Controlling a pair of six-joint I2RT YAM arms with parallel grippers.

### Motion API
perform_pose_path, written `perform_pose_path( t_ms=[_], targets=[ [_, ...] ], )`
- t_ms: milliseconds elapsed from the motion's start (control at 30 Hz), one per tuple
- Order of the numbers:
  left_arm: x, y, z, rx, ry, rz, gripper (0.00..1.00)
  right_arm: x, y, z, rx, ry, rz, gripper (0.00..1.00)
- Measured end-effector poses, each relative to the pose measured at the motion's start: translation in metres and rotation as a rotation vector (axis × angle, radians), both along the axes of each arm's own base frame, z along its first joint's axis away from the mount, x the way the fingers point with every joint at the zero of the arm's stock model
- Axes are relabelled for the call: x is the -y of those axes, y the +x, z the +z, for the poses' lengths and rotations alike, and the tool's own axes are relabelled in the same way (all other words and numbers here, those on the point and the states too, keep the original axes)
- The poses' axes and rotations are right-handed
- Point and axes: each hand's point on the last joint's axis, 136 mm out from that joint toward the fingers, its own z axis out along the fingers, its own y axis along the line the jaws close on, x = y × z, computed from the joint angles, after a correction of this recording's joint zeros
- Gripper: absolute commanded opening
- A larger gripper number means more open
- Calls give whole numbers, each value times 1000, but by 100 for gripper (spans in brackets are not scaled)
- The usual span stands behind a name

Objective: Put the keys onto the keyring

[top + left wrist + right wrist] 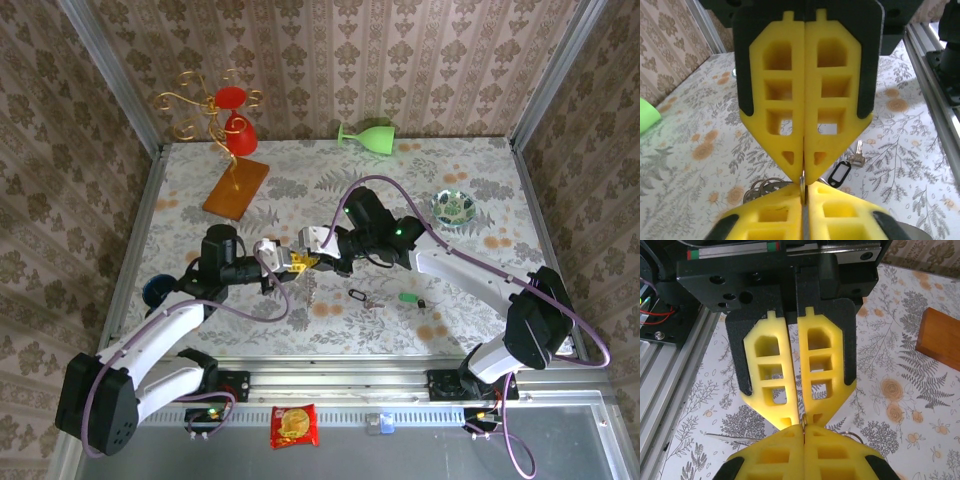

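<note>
In the middle of the floral-patterned table (250,310), the left gripper (804,196) and the right gripper (804,436) meet tip to tip. Each has its yellow foam jaws clenched on the thin brownish-grey wire keyring (762,188), whose loops sag under the pinch (only a sliver of metal shows between the jaws). The silver key with a dark head (360,296) lies flat at 5 o'clock from the pinch. The green-headed key (407,298) lies near it at its 3 o'clock. Both keys are apart from the keyring.
</note>
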Motion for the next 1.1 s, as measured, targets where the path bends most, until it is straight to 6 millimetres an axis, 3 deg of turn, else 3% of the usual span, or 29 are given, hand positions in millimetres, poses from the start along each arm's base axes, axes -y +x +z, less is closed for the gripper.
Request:
perform_pose_path(
  t_ms=[100,200,400,733,933,1100],
  targets=[
    [0,1,0,1,-2,2,0,0,1,0,-3,8,-8,32],
    [1,-1,-2,3,-2,-4,0,6,1,6,-13,54,-30,40],
    [0,-2,-8,13,0,-1,0,47,7,21,-13,121,-128,37],
    [4,-2,-2,63,-12,-16,0,23,-11,7,4,102,-41,33],
    [5,-4,-4,64,-11,-23,0,19,-6,-4,23,71,-52,28],
    [6,-3,-4,77,-11,-15,0,19,2,-8,33,58,-92,31]
  ],
)
